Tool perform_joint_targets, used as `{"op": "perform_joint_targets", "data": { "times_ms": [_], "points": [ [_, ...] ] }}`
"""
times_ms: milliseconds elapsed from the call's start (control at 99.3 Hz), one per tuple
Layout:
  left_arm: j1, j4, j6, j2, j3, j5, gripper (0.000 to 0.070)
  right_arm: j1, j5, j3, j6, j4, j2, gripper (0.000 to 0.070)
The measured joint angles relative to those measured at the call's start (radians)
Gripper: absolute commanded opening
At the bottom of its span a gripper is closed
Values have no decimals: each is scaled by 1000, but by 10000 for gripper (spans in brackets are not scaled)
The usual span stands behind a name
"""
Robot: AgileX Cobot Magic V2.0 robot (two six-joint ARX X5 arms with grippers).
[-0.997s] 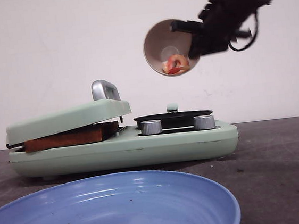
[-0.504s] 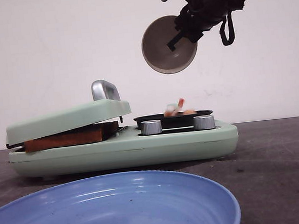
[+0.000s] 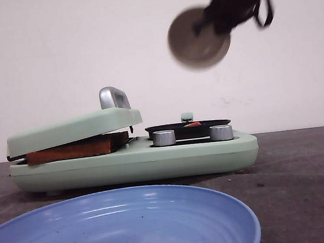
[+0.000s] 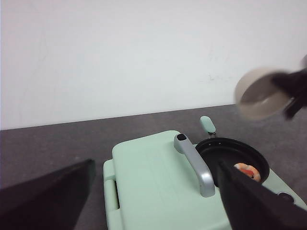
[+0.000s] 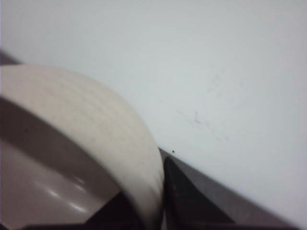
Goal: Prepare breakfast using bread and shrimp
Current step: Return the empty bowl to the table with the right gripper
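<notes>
Right pincer (image 3: 212, 20) grasps a beige bowl (image 3: 198, 38) high above the green breakfast maker (image 3: 134, 159) on the counter (image 3: 299, 159); shrimp (image 4: 247, 171) lies in its black pan (image 4: 230, 155); bread (image 3: 75, 149) sits under the lid; left pincer (image 4: 153, 201) spread wide.

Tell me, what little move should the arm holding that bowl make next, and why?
Probably carry the bowl off to the side and set it down. The right gripper holds it up in the air, the shrimp lies in the black pan, and no shrimp shows in the bowl.
</notes>
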Motion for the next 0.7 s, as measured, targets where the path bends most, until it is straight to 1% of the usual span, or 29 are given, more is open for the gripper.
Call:
{"op": "perform_joint_targets", "data": {
  "times_ms": [50, 81, 141, 191, 201, 222, 282, 332, 363, 423, 504, 574, 695],
  "points": [
    [0, 2, 0, 1, 0, 0, 470, -43, -33, 44, 86, -97, -33, 0],
    [0, 2, 0, 1, 0, 0, 470, -81, -68, 83, 152, -183, -54, 0],
    [0, 2, 0, 3, 0, 0, 470, -147, -141, 151, 252, -331, -70, 0],
    [0, 2, 0, 6, 0, 0, 470, -219, -240, 210, 341, -485, -72, 0],
    [0, 2, 0, 7, 0, 0, 470, -225, -250, 214, 348, -499, -72, 0],
    [0, 2, 0, 7, 0, 0, 470, -261, -303, 229, 377, -567, -72, 0],
    [0, 2, 0, 12, 0, 0, 470, -339, -424, 232, 426, -723, -70, 0],
    [0, 2, 0, 15, 0, 0, 470, -398, -504, 226, 443, -857, -61, 0],
    [0, 2, 0, 19, 0, 0, 470, -428, -523, 220, 443, -925, -51, 0],
    [0, 2, 0, 27, 0, 0, 470, -476, -528, 212, 431, -1037, -29, 0],
    [0, 3, 0, 41, 0, 0, 470, -531, -529, 196, 384, -1166, 8, 0],
    [0, 4, 0, 55, 0, 0, 470, -550, -533, 175, 359, -1207, 37, 0],
    [0, 5, 0, 79, 0, 0, 470, -554, -545, 152, 338, -1192, 85, 0]
  ]
}}
